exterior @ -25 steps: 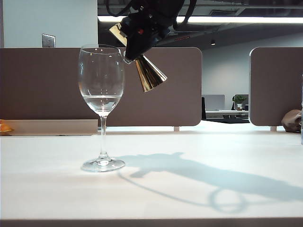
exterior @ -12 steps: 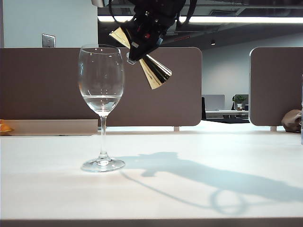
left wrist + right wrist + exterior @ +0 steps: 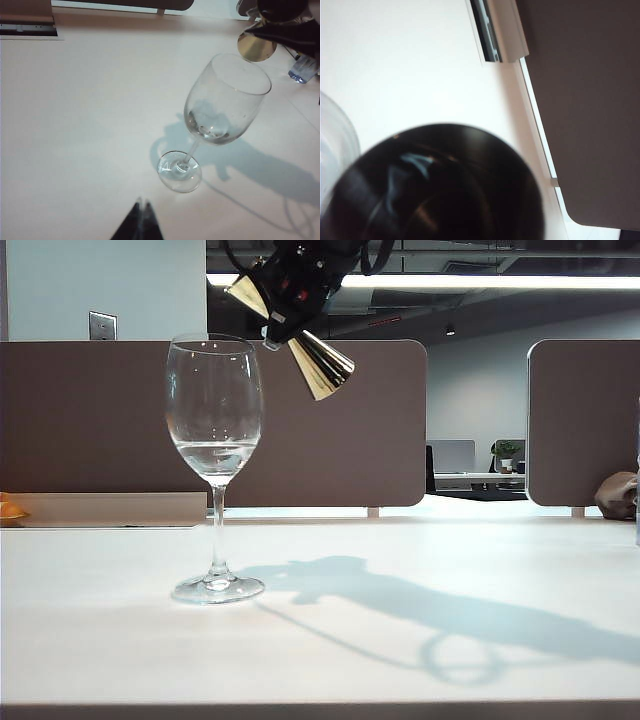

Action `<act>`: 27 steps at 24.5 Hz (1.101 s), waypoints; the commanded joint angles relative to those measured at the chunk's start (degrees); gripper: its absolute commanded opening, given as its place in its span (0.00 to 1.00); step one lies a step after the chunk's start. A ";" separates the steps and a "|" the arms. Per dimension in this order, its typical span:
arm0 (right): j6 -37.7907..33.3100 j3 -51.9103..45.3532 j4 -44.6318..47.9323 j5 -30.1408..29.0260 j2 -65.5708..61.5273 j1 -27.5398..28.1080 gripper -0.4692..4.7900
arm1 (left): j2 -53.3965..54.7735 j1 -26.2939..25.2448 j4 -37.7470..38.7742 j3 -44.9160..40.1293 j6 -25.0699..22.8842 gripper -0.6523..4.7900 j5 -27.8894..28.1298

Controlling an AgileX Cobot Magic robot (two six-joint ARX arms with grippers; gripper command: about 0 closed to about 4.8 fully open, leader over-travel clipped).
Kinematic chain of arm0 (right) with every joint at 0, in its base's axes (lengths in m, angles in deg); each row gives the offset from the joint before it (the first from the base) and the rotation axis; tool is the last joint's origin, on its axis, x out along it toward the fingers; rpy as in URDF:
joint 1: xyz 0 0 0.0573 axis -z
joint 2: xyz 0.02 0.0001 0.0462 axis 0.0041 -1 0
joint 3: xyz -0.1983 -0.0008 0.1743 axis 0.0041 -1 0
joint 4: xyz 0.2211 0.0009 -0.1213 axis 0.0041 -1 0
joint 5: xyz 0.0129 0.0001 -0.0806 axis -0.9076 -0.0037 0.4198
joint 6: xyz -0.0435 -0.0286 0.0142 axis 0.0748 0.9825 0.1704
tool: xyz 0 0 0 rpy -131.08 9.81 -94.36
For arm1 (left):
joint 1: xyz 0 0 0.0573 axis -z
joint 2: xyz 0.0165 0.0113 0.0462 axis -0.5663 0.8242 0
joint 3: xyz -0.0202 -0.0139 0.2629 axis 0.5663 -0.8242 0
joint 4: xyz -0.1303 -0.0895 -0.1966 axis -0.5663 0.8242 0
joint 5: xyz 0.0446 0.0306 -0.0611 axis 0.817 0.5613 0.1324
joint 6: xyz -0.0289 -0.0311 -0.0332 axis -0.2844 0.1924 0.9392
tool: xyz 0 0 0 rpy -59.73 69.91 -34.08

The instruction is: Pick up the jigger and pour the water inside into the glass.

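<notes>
Right pincer up high in the exterior view, just above and to the right of the glass rim, clamped on the jigger at its waist; jigger tilted, one gold cone poking up-left out of the pincer, the other cone hanging down-right. Lower end of the jigger sits beside the upper bowl of the glass, apart from it, not touching. Water shows as a shallow clear pool low in the bowl with a bright surface line; only the exterior view shows that level cleanly. Left wrist view looks down on the glass from the other side: bowl, stem and round foot on the bench, a gold disc of the jigger just past the far rim under the dark right pincer body, plus a small clear blue-tinted container farther out that the exterior view does not pick up. Left pincer seen only as two dark fingertips pressed together, closed on nothing, hovering over the bench near the glass foot, well apart from the jigger. Right wrist view is mostly filled by the dark blurred round mouth of the jigger, glass edge just beside it, brown partition behind the pale bench; pincer fingers themselves not visible there. Exterior view also has the arm's shadow across the bench right of the glass foot.
</notes>
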 commanded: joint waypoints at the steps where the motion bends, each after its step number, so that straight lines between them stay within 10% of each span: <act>1: 0.39 0.39 0.31 0.17 0.11 -0.24 0.09 | 0.04 -0.04 -0.70 0.13 0.15 0.11 -0.24; 27: 24.24 0.39 0.98 3.63 0.02 -0.74 0.09 | 0.04 -0.04 -0.70 0.13 0.15 0.11 -0.24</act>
